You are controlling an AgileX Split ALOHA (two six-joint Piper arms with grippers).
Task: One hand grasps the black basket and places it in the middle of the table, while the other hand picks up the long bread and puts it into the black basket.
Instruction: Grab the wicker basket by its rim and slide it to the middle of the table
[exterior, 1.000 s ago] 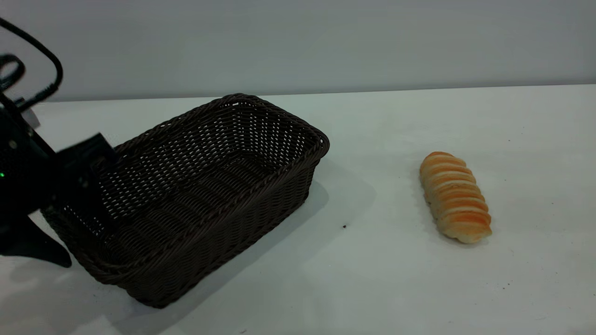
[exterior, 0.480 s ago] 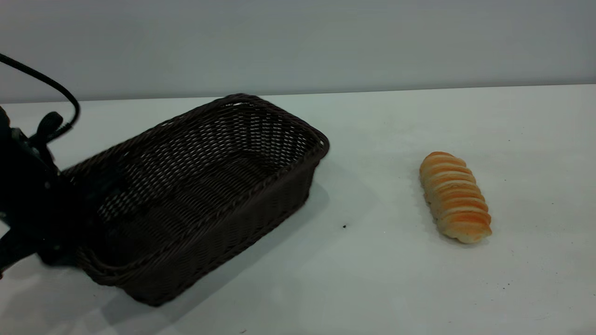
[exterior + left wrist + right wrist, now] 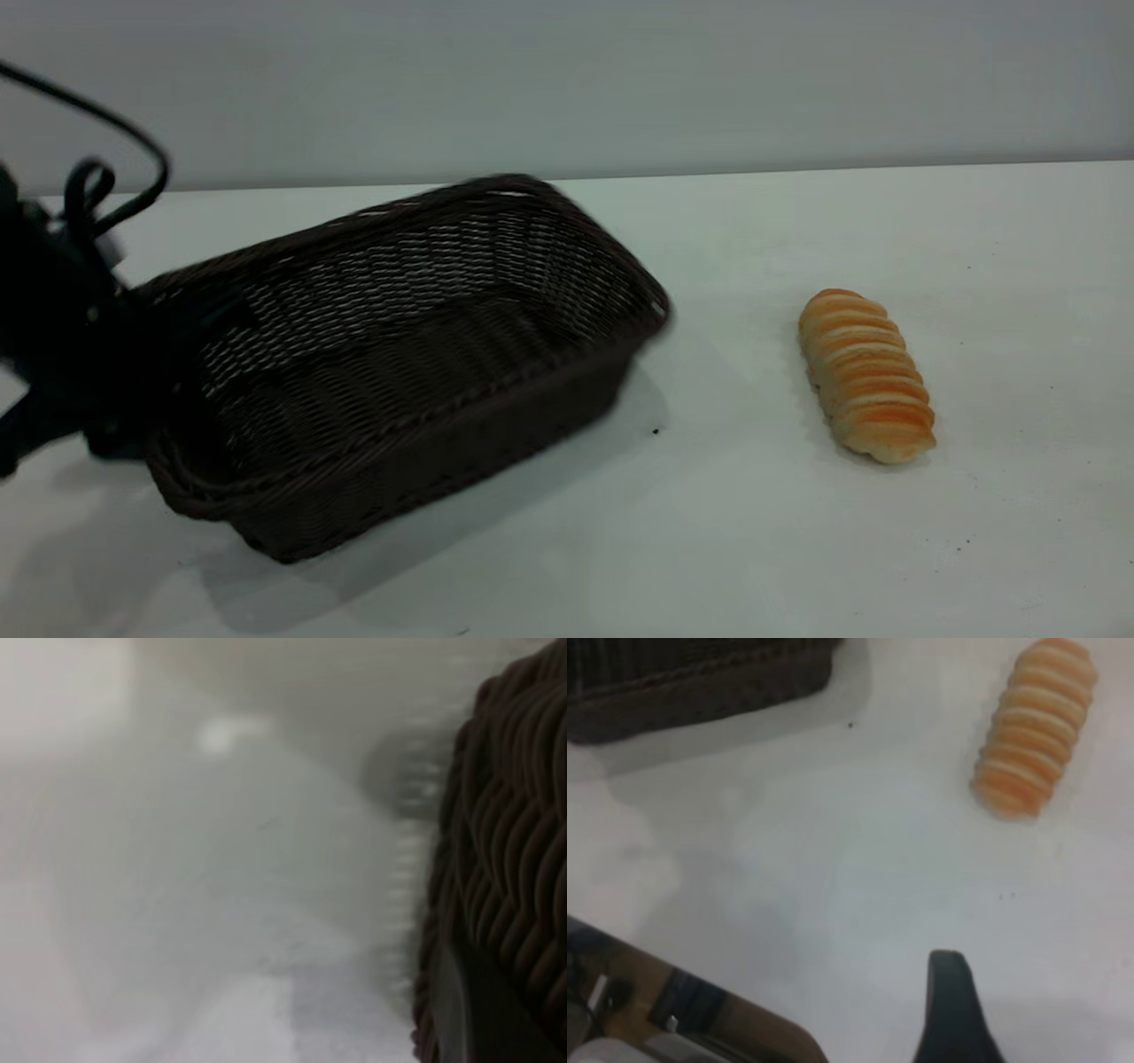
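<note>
Meanwhile, the dark woven wicker basket is gripped at its left end by the left pincer on the white bench; the ridged golden long bread lies well right.

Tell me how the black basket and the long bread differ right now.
The black basket is dark open-weave wicker and far larger; the long bread is a small golden-orange ridged loaf. The basket has the left claw at its end; the bread lies free, untouched. Both are oblong and on the white table.
</note>
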